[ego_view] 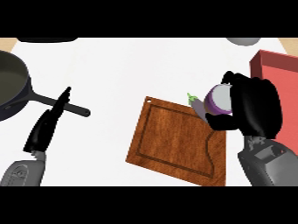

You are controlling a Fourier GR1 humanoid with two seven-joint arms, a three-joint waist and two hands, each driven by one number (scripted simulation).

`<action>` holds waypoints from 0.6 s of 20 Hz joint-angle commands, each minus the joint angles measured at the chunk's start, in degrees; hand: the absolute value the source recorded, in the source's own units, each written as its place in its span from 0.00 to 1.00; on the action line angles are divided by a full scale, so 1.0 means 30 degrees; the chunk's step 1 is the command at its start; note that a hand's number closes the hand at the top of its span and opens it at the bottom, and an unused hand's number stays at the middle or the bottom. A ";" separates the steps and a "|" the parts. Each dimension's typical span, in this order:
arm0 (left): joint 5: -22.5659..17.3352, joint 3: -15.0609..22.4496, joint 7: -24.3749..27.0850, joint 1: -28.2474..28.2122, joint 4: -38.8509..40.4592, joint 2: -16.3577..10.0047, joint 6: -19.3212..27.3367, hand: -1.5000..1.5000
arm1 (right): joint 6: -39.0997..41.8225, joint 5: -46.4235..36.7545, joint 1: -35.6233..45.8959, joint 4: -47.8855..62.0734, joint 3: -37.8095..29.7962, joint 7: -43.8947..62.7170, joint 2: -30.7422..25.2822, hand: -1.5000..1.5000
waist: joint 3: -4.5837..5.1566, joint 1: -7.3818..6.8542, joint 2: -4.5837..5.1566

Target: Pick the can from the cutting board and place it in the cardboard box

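Head view, pick stage appearing complete. The right hand (pixel 258 105) is curling its fingers and thumb around the purple-and-white can (pixel 219 99) and gripping it from the side. The can is sitting in that grasp at the upper right corner of the wooden cutting board (pixel 174 140), between the board and the red open box (pixel 277 59). Whether it is fully clear of the board cannot be told. The box is showing no can inside, so 1 of 2 steps is judged done. Carrying rightward over the box wall and releasing are remaining. The right forearm is rising from the lower edge, with the palm turning toward the board. The left hand (pixel 48 124) is resting open with its fingers straight, pointing up beside the handle of the dark saucepan (pixel 3 87) on the white desk (pixel 125 61).
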State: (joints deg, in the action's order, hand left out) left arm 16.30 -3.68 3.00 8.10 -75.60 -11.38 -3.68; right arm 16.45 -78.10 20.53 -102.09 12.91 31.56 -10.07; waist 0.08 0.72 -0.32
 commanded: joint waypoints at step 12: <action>0.0334 0.0479 -0.0343 -0.0749 -0.0958 0.0478 0.0012 0.50 | 0.5010 0.2954 0.1492 -0.5000 -0.8779 0.0951 -0.3552 1.00 | -0.0033 -0.0215 0.0056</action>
State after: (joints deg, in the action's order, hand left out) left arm 16.62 -3.86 2.86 8.63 -75.52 -11.16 -3.76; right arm 28.84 -73.06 23.84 -116.18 -5.55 36.03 -16.81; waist 0.03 0.34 -0.12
